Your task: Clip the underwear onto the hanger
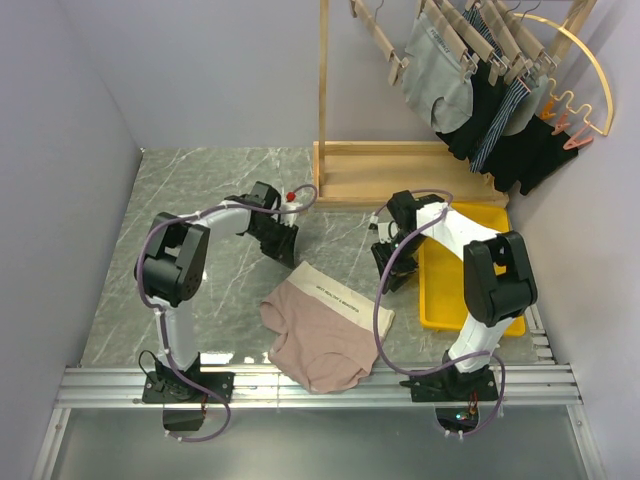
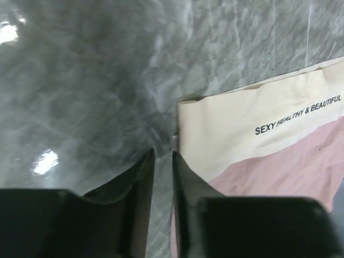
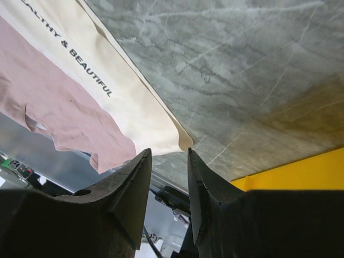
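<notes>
The pink underwear (image 1: 322, 330) with its cream lettered waistband (image 1: 335, 292) lies flat on the marble table, its lower part over the front edge. My left gripper (image 1: 284, 254) is low at the waistband's left end, jaws narrowly apart and empty; in the left wrist view (image 2: 163, 152) the waistband corner (image 2: 236, 129) lies just right of the fingertips. My right gripper (image 1: 391, 274) is open and empty at the waistband's right end; in the right wrist view (image 3: 169, 151) the underwear (image 3: 59, 102) lies to the left. An empty light-wood hanger (image 1: 378, 36) hangs on the rack.
A yellow tray (image 1: 440, 300) lies under the right arm and also shows in the right wrist view (image 3: 301, 172). A wooden rack base (image 1: 400, 170) stands at the back. On it hang grey briefs (image 1: 440, 80), black and striped garments (image 1: 520, 150), and a gold arch (image 1: 592, 70).
</notes>
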`<state>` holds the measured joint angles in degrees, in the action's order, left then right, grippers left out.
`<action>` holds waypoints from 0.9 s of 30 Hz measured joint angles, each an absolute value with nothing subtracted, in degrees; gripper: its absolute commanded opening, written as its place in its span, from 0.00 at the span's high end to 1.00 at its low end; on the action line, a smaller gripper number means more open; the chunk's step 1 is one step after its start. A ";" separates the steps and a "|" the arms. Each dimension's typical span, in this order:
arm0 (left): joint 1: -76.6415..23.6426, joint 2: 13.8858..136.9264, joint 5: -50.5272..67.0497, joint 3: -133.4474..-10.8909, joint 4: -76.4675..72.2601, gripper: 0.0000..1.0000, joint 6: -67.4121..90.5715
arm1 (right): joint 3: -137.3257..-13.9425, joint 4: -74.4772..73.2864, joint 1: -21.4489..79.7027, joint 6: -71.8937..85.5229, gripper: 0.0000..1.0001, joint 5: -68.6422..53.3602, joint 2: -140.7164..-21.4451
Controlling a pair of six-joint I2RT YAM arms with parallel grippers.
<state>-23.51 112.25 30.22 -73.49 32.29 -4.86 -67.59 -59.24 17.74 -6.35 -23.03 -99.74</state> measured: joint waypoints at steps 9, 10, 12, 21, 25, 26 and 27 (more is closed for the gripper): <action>-22.00 114.04 36.29 -73.84 31.51 0.69 -1.83 | -68.31 -59.13 17.74 -5.76 0.59 -23.38 -100.64; -22.00 114.37 37.30 -73.95 31.38 0.69 -1.43 | -68.31 -59.16 17.74 -5.72 0.59 -23.38 -100.64; -22.00 114.83 38.63 -73.95 31.07 0.73 -0.80 | -68.31 -59.16 17.74 -5.58 0.59 -23.35 -100.64; -20.71 114.87 39.46 -71.70 28.60 1.00 4.29 | -69.17 -59.31 17.74 -5.37 0.59 -23.11 -101.21; -16.03 112.66 37.76 -69.08 27.73 1.00 6.39 | -72.10 -59.11 17.74 -5.15 0.59 -23.16 -103.09; -14.22 112.03 36.84 -68.45 27.51 1.00 6.94 | -72.90 -59.02 17.74 -4.95 0.60 -23.18 -103.57; -12.45 111.44 35.94 -67.92 27.29 1.00 7.35 | -73.78 -58.89 17.74 -4.80 0.60 -23.20 -104.25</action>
<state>-12.45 111.44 35.94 -67.92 27.29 7.35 -73.78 -58.89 17.74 -4.80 -23.20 -104.25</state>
